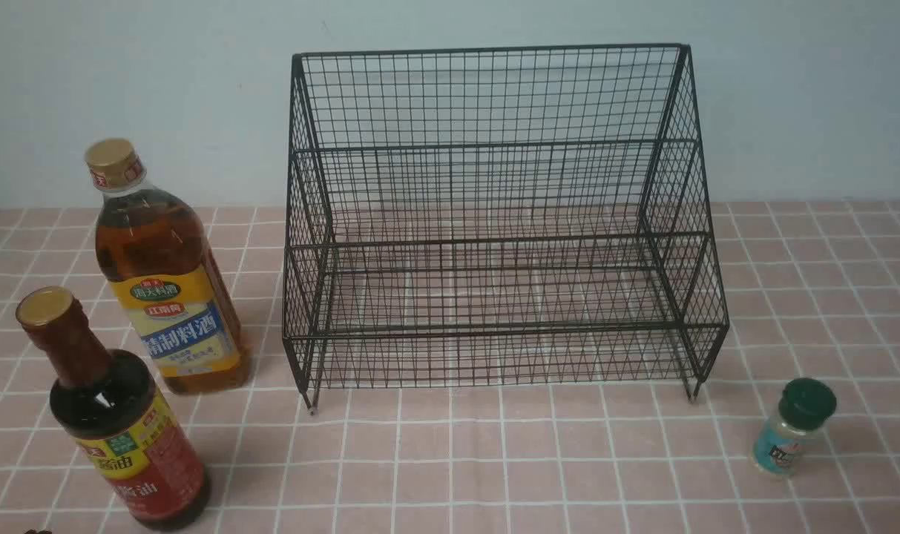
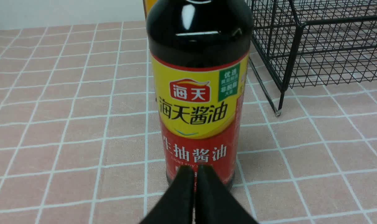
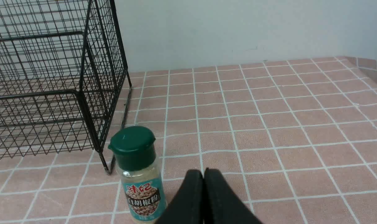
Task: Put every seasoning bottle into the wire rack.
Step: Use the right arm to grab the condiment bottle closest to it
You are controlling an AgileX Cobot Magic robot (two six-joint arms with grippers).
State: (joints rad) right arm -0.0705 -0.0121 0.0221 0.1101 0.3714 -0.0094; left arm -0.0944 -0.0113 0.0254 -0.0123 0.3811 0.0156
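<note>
At twelve o'clock from the closed, empty left gripper, the dark soy-sauce bottle with red-yellow label is seen upright.
Fingers should be parted wide, then centred low; the closed, empty right gripper can be kept back.

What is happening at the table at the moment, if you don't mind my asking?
Nothing is being handled just now: the left gripper and right gripper are both shut and empty. The soy-sauce bottle, the gold-capped amber bottle and the green-capped jar all stand on the tiled-pattern surface, outside the wire rack, so none has been racked yet.
</note>
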